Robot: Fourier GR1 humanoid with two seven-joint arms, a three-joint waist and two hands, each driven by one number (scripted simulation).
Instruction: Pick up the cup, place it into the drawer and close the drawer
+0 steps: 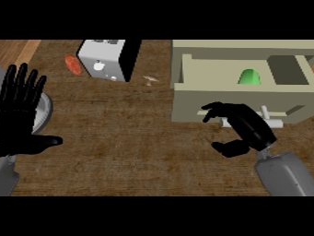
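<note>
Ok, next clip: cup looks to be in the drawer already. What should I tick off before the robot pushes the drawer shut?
1. Green cup inside the open drawer: ok.
2. Cup released: ok, right hand holds nothing.
3. Cup upright: no, apparently, no open rim on top.
4. Right hand at the drawer front: ok, fingers curled beside the handle.
5. Fingers touching the handle: cannot tell.
6. Left hand out of the way: ok, open at the left edge.
</note>
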